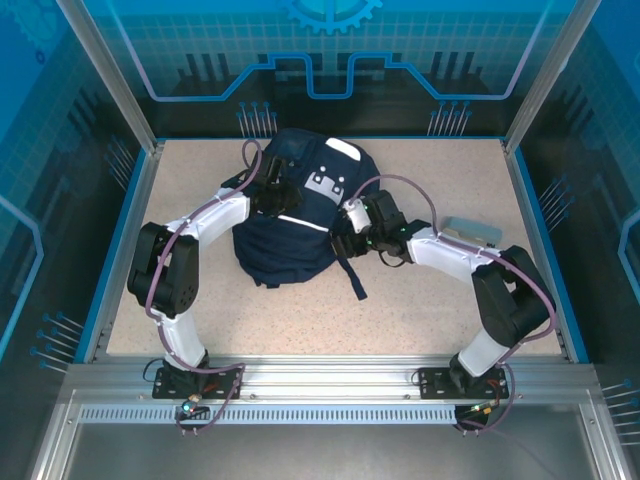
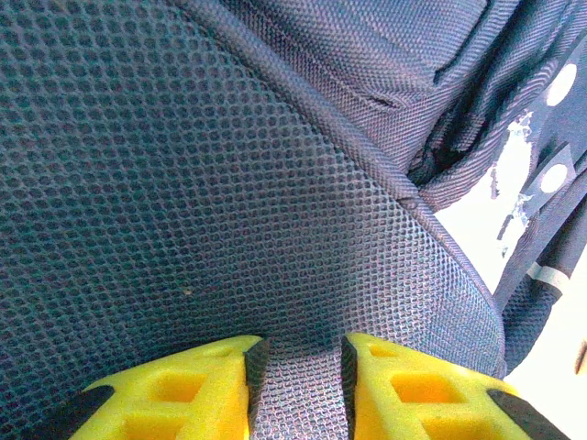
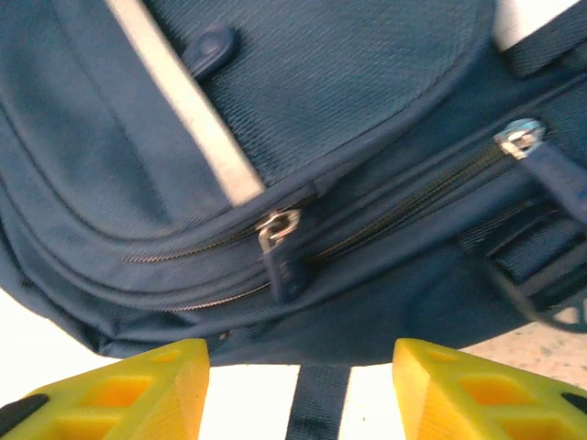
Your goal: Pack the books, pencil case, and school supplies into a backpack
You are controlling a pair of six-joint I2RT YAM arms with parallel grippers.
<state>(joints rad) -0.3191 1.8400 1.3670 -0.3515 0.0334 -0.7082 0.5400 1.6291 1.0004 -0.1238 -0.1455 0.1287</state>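
Top cam: backpack (image 1: pixel 290 225) lies mid table (image 1: pixel 430 290), an arm at each side. L wrist: left gripper (image 2: pixel 298 357) narrow, prob. pinching a fold of its mesh panel (image 2: pixel 229 183). R wrist: right gripper (image 3: pixel 301 357) wide, holding nothing, just short of a zipper pull (image 3: pixel 275 240).

The backpack (image 1: pixel 290 240) lies flat, left gripper (image 1: pixel 272 195) on its upper left, right gripper (image 1: pixel 345 237) seemingly touching its right edge.

You cannot read any text, number or brand in these pictures. The white patches (image 1: pixel 322 186) on the backpack (image 1: pixel 290 240), upper middle of the top view, are too small to tell any writing. The zipper pull (image 3: pixel 275 240), centre of the right wrist view, is blurred.
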